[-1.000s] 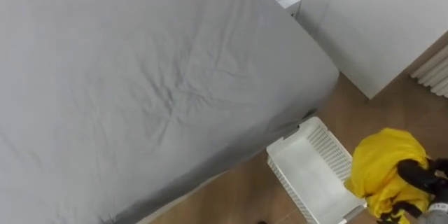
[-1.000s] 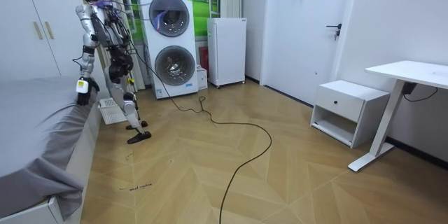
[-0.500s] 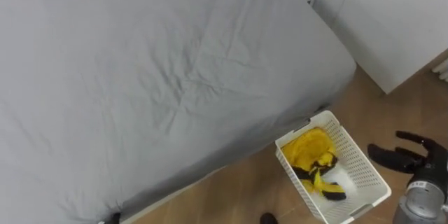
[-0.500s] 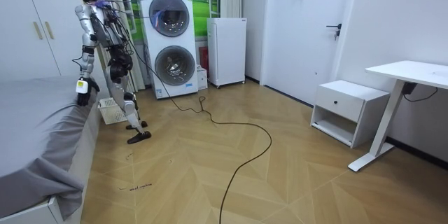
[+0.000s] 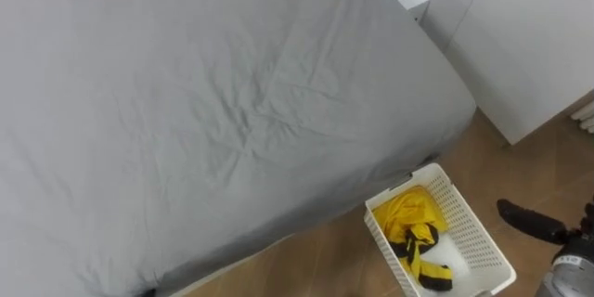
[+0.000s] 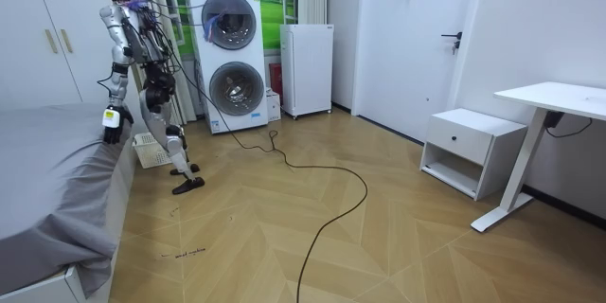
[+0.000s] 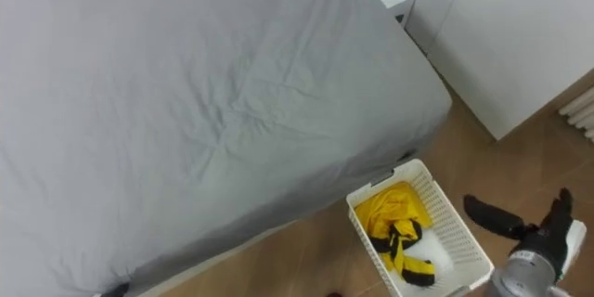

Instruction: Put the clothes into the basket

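One yellow-and-black garment (image 5: 413,227) lies bundled inside the white laundry basket (image 5: 473,232), which stands on the wood floor (image 5: 325,251) at 5 o'clock of the grey bed (image 5: 204,102). At the basket's 3 o'clock the right hand (image 5: 525,221) hovers, fingers spread, holding nothing. The left hand (image 6: 112,119) hangs by the bed's edge, its fingers unreadable. Placing looks done; the next move probably calls for seeking further clothes.
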`<state>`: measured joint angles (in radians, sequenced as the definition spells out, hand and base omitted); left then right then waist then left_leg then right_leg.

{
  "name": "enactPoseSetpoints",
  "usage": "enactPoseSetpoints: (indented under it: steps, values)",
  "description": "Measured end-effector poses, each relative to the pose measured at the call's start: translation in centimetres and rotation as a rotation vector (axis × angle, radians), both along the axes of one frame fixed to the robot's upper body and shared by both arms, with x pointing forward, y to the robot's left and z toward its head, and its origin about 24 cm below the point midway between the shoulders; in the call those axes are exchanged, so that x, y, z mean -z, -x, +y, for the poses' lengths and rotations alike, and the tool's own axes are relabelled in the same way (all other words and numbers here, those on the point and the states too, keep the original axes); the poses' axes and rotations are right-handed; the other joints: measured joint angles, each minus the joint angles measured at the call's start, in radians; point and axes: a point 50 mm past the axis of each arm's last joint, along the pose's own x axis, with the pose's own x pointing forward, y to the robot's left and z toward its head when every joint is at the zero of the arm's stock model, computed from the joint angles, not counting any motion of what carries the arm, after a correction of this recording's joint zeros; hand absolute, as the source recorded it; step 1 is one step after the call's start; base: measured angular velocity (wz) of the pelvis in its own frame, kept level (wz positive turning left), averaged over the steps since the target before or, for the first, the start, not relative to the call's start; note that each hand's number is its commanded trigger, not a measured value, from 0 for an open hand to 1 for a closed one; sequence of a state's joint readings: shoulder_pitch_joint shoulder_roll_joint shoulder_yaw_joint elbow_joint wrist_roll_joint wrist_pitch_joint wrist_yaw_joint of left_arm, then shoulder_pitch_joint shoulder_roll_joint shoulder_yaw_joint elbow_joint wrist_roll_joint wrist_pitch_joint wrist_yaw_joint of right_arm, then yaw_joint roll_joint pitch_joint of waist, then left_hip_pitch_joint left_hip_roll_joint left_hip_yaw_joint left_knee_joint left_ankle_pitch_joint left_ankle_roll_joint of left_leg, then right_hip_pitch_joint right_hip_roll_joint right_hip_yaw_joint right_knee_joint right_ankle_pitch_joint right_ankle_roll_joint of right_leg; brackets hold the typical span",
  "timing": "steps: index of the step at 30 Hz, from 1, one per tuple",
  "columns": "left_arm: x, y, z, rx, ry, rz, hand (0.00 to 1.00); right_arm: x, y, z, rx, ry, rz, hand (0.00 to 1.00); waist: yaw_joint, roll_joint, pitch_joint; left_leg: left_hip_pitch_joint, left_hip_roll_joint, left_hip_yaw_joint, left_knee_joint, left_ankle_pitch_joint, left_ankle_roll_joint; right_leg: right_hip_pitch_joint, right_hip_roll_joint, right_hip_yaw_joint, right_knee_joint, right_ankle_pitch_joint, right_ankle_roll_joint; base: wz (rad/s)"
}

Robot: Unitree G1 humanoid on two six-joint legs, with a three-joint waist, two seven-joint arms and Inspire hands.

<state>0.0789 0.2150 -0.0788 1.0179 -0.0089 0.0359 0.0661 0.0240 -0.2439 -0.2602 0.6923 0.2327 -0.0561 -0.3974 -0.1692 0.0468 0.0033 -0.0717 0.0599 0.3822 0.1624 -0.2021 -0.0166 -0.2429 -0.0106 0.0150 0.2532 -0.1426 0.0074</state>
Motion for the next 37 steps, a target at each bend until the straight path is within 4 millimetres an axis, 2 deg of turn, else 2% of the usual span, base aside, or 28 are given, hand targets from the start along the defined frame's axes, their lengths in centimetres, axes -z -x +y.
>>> enactPoseSetpoints:
  steps: [2,5,10,13,18,20,22,26,29,32,37]
  values:
    - [0.1,0.7,0.0,0.001,0.005,0.011,0.00,0.5,1.1,0.1,-0.014,-0.016,0.020,0.00,0.008,-0.016,-0.0051,0.036,-0.002,-0.011,-0.007,0.000,0.000,0.044,-0.001,-0.003,-0.017,-0.001,0.002,0.09]
    - [0.1,1.1,0.0,0.000,0.007,0.016,0.00,0.5,1.5,0.2,-0.027,-0.043,0.006,0.00,0.010,-0.025,-0.0093,0.049,-0.003,-0.038,-0.014,0.000,0.000,0.070,-0.004,-0.024,-0.030,-0.003,0.005,0.18]
    - [0.3,1.6,-0.5,-0.009,0.007,0.016,0.00,1.3,2.2,1.2,-0.047,-0.091,0.023,0.00,0.013,-0.034,-0.0065,0.104,-0.001,-0.080,-0.020,0.000,0.000,0.156,-0.006,-0.066,-0.065,-0.003,0.005,0.23]
    - [0.4,1.9,-0.7,-0.003,-0.001,0.022,0.00,2.9,3.0,2.6,-0.096,-0.144,0.089,0.00,0.036,-0.043,-0.0008,0.131,0.001,-0.094,-0.021,0.000,0.000,0.204,-0.006,-0.084,-0.086,-0.002,0.003,0.20]
    - [0.5,2.2,-0.7,-0.030,-0.002,0.014,0.00,5.7,6.0,4.1,-0.121,-0.260,0.228,0.00,0.054,-0.054,-0.0025,0.137,-0.005,-0.132,-0.021,0.000,-0.001,0.236,-0.011,-0.106,-0.100,-0.007,0.004,0.37]
    - [0.6,3.1,-0.3,-0.066,-0.012,0.031,0.00,7.3,8.2,5.1,-0.135,-0.324,0.329,0.00,0.066,-0.062,-0.0045,0.139,-0.010,-0.171,-0.020,0.000,-0.001,0.265,-0.017,-0.139,-0.105,-0.011,0.007,0.46]
    - [0.6,3.4,-0.2,-0.074,-0.019,0.031,0.00,8.1,9.5,5.5,-0.141,-0.361,0.396,0.00,0.074,-0.062,-0.0039,0.137,-0.015,-0.191,-0.018,0.000,0.000,0.276,-0.024,-0.159,-0.104,-0.017,0.010,0.47]
    - [0.8,4.6,-0.2,-0.101,-0.021,0.057,0.00,9.2,11.0,6.7,-0.206,-0.410,0.509,0.00,0.128,-0.058,-0.0008,0.136,-0.023,-0.221,-0.013,-0.001,0.000,0.291,-0.027,-0.162,-0.104,-0.021,0.012,0.25]
    - [1.1,5.3,-0.4,-0.101,-0.019,0.084,0.00,9.5,11.3,7.4,-0.279,-0.417,0.562,0.00,0.140,-0.056,0.0003,0.134,-0.030,-0.252,-0.009,0.000,0.002,0.306,-0.033,-0.194,-0.105,-0.027,0.014,0.36]
    - [1.2,5.6,-1.0,-0.105,-0.005,0.091,0.00,9.8,11.4,8.2,-0.351,-0.423,0.612,0.00,0.156,-0.052,0.0012,0.125,-0.041,-0.304,0.002,0.000,0.005,0.320,-0.042,-0.230,-0.104,-0.041,0.016,0.47]
    - [1.3,6.0,-1.1,-0.108,-0.001,0.101,0.00,9.8,10.7,8.7,-0.391,-0.435,0.607,0.00,0.177,-0.044,0.0017,0.115,-0.043,-0.328,0.006,0.001,0.005,0.332,-0.044,-0.262,-0.106,-0.048,0.016,0.20]
